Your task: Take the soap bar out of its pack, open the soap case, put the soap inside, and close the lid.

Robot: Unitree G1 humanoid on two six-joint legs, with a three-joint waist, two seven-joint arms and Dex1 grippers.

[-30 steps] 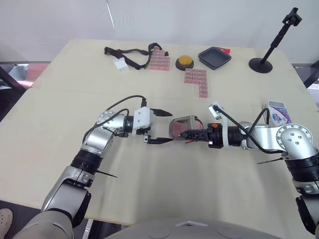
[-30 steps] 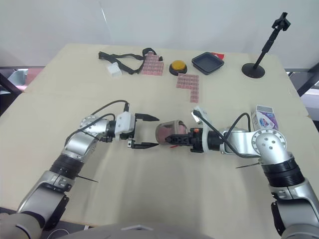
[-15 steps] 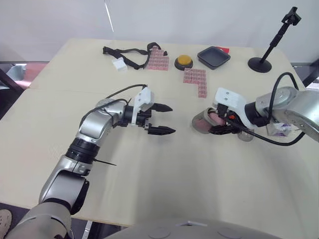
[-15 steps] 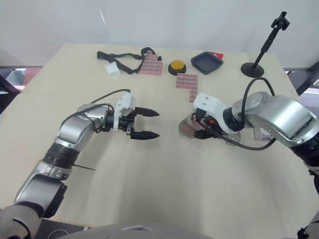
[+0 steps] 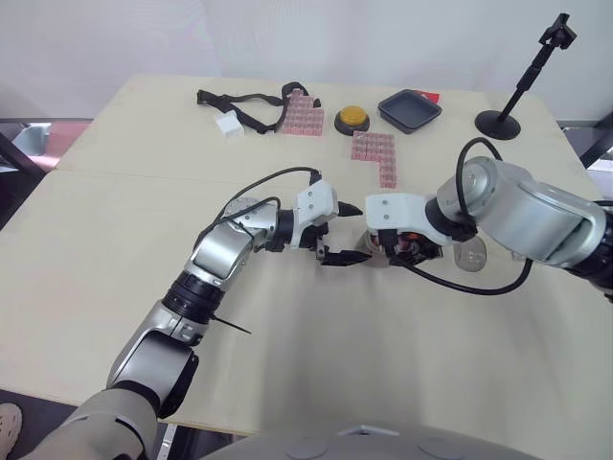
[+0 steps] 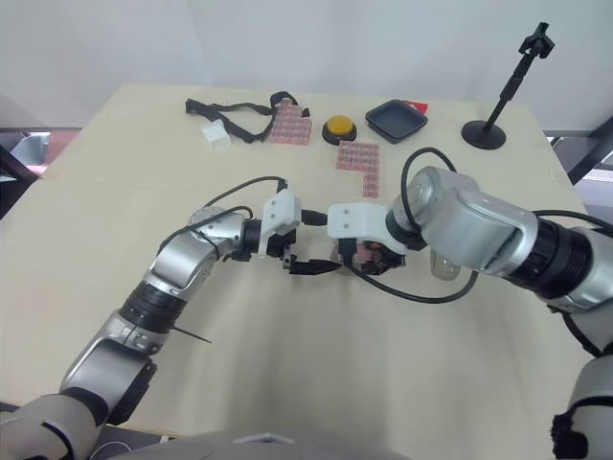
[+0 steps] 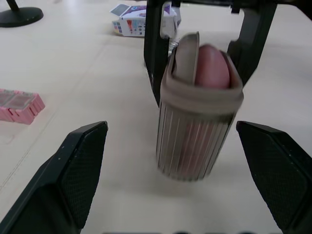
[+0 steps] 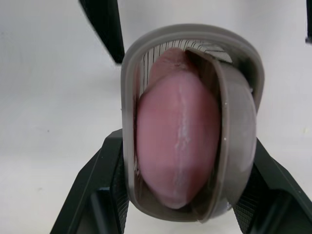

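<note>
The grey ribbed soap case (image 7: 197, 122) stands on end on the table with the pink soap bar (image 8: 178, 141) inside it and its mouth open. My right gripper (image 5: 391, 247) is shut on the case, one black finger (image 8: 105, 185) on each side. My left gripper (image 5: 356, 233) is open just left of the case, its fingers (image 7: 73, 170) spread wide on either side without touching it. The soap pack (image 7: 141, 22) lies on the table to the right of the case.
A clear rounded piece (image 5: 470, 254) lies on the table by my right forearm. Further back are pink block sets (image 5: 378, 153), a yellow button (image 5: 354, 117), a black tray (image 5: 412, 108), a black strap (image 5: 244, 101) and a camera stand (image 5: 503, 120).
My right arm has turned the case and stood it on end. My left gripper has reached right, so its open fingers now flank the case.
</note>
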